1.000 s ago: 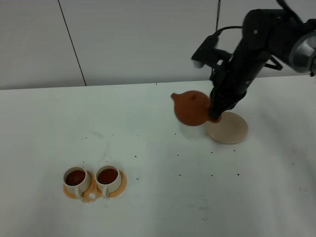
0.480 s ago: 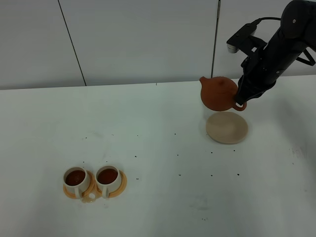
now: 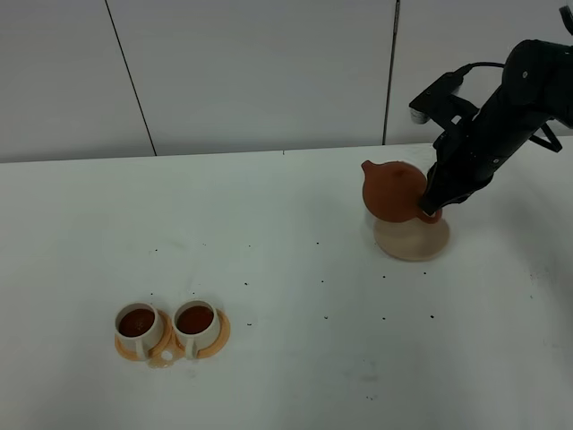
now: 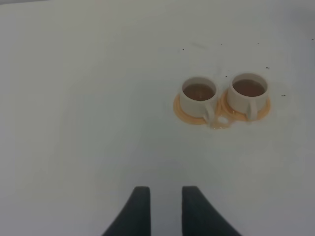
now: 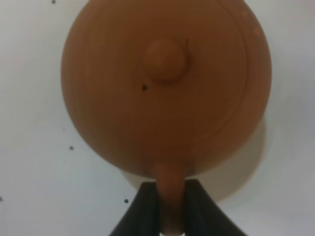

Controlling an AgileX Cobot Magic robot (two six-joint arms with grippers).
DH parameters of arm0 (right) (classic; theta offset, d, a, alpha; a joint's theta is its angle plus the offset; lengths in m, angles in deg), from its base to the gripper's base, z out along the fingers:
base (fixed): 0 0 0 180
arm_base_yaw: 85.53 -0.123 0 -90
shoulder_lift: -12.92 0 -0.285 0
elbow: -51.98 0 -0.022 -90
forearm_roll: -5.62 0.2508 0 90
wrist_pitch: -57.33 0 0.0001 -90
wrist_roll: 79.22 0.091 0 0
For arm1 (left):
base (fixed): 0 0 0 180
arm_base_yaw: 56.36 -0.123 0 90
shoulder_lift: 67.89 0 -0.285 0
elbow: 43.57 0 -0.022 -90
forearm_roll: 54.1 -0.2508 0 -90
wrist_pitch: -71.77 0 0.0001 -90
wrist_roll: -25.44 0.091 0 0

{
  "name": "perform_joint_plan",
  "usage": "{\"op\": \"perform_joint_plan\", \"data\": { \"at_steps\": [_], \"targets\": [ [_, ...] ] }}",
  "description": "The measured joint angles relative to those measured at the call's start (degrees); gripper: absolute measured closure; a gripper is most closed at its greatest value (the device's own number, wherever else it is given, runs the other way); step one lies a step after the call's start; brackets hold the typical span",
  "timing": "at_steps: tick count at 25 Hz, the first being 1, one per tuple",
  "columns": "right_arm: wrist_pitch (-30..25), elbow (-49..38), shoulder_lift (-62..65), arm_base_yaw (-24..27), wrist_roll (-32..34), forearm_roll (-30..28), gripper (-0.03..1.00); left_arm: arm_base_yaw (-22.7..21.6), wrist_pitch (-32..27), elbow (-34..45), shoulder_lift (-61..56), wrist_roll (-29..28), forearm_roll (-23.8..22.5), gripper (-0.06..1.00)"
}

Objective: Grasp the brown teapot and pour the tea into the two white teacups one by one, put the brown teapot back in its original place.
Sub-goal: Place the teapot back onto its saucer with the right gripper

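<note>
Right tool (image 5: 171, 201) clamps the brown teapot (image 3: 392, 191) by its handle; both teacups (image 3: 166, 326) hold dark tea.

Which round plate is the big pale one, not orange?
The beige coaster under the teapot, on the right. It is wider and paler than the two orange saucers under the teacups at the front left.

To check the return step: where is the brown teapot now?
In the exterior high view, the brown teapot is far right, over the beige coaster, held by the right gripper.
</note>
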Motion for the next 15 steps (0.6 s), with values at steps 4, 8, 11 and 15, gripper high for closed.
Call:
{"op": "perform_joint_plan", "data": {
  "at_steps": [4, 8, 11, 15],
  "targets": [
    [3.1, -3.4, 0.1, 0.0, 0.1, 0.1, 0.87, 0.0, 0.0, 0.0, 0.0, 0.0, 0.0, 0.71],
    [9.3, -10.6, 2.4, 0.0, 0.1, 0.4, 0.87, 0.0, 0.0, 0.0, 0.0, 0.0, 0.0, 0.71],
    [13.9, -15.8, 4.9, 0.1, -0.3, 0.5, 0.87, 0.0, 0.0, 0.0, 0.0, 0.0, 0.0, 0.71],
    [15.2, -17.6, 6.1, 0.3, -0.4, 0.6, 0.87, 0.0, 0.0, 0.0, 0.0, 0.0, 0.0, 0.71]
  ]
}}
